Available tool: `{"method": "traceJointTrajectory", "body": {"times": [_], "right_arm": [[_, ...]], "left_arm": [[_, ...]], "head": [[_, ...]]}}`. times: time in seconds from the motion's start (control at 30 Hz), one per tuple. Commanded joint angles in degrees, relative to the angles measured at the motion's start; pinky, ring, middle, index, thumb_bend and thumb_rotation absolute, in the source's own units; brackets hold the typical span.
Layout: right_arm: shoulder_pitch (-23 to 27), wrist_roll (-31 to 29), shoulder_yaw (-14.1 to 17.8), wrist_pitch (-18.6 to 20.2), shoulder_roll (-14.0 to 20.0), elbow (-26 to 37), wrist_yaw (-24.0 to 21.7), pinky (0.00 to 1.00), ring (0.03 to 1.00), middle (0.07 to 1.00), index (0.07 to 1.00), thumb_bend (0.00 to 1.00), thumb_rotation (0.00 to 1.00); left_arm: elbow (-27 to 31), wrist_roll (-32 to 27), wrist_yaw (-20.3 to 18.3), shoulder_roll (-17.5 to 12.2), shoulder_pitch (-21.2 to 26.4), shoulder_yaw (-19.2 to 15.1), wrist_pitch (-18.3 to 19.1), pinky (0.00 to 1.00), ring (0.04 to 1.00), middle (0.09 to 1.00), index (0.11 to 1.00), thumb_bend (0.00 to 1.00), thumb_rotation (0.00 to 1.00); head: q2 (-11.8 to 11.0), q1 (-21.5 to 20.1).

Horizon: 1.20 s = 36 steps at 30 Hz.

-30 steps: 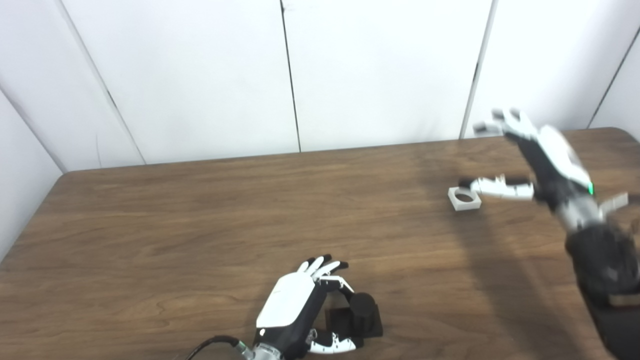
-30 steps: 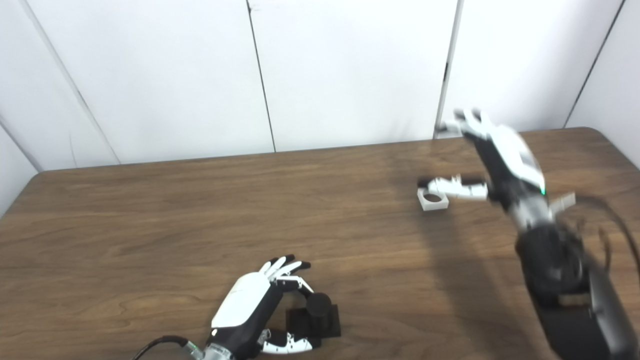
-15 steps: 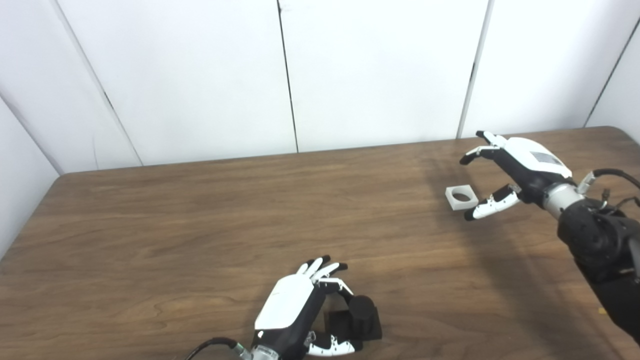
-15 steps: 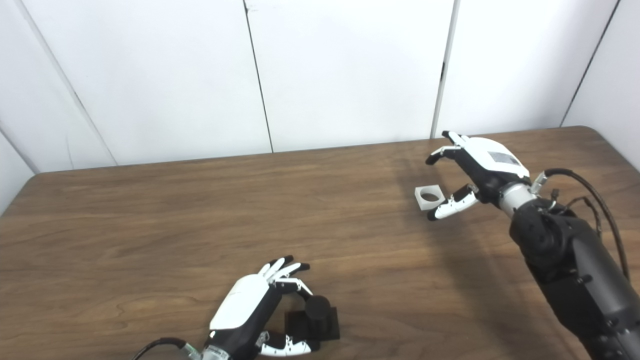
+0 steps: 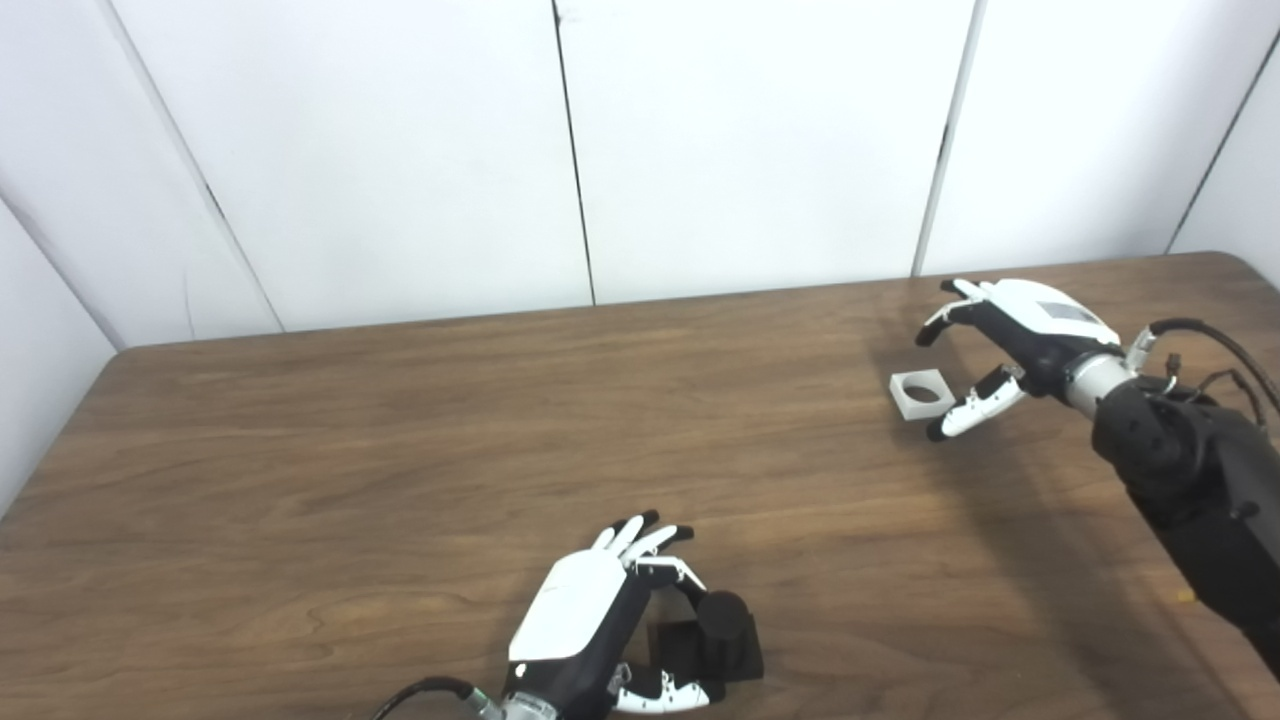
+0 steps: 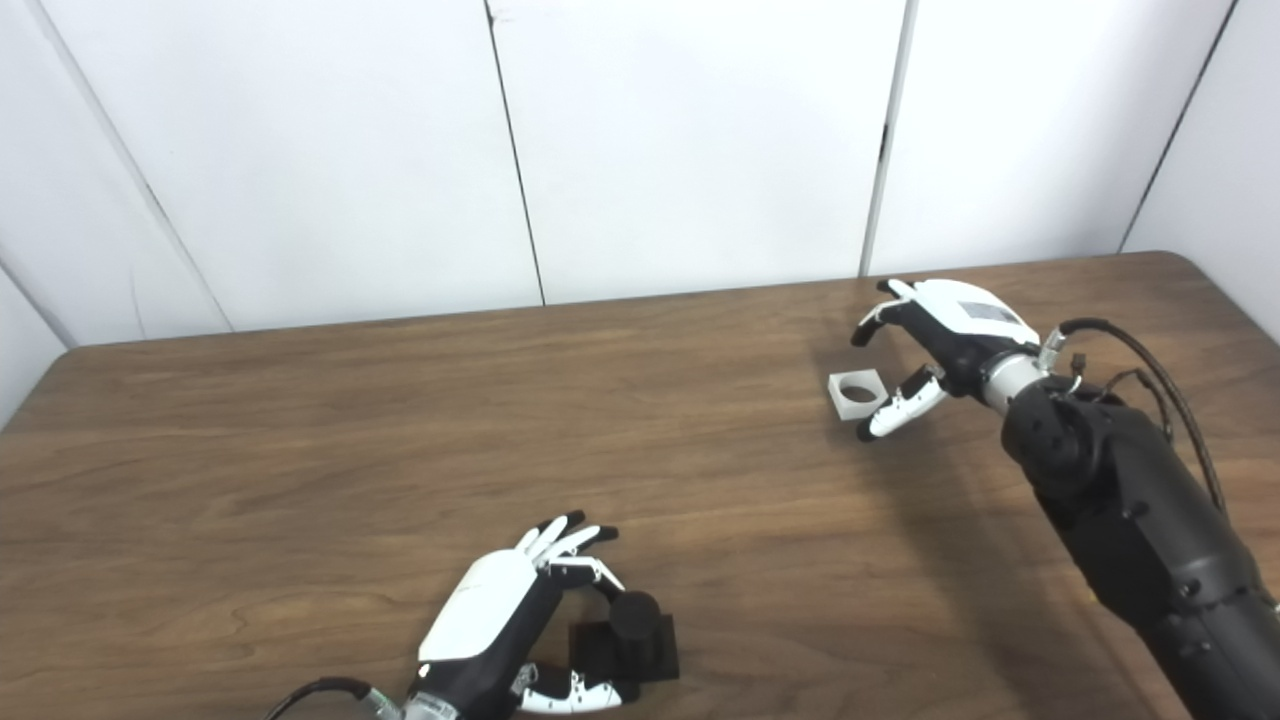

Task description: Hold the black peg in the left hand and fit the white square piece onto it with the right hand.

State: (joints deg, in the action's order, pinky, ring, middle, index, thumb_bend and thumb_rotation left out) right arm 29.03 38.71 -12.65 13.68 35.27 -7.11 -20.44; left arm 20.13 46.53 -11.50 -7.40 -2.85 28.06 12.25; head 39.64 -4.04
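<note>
Where the wooden table meets the bottom edge of the frame, just left of centre, the left hand is seen curled around the black peg, which stands upright on its dark square base. Fingers and thumb are cupped about the peg from its left side, but whether they actually press it cannot be told. Farther back, toward the upper right of the frame, the white square piece is found lying flat on the table. Just to its right the right hand is held with fingers spread, holding nothing, its thumb lying just beside the piece's lower right corner.
</note>
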Motion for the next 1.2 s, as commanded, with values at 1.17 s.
{"method": "traceJointTrajectory", "body": {"times": [1.17], "right_arm": [[8.6, 0.2, -2.7, -6.6, -2.4, -15.3, 5.9, 0.99, 1.000, 0.964, 0.667, 0.88, 0.26]], "left_arm": [[-1.8, 1.4, -0.4, 0.4, -0.4, 0.8, -0.7, 1.00, 0.996, 0.913, 0.490, 0.52, 0.07]], "head": [[0.1, 0.8]]}}
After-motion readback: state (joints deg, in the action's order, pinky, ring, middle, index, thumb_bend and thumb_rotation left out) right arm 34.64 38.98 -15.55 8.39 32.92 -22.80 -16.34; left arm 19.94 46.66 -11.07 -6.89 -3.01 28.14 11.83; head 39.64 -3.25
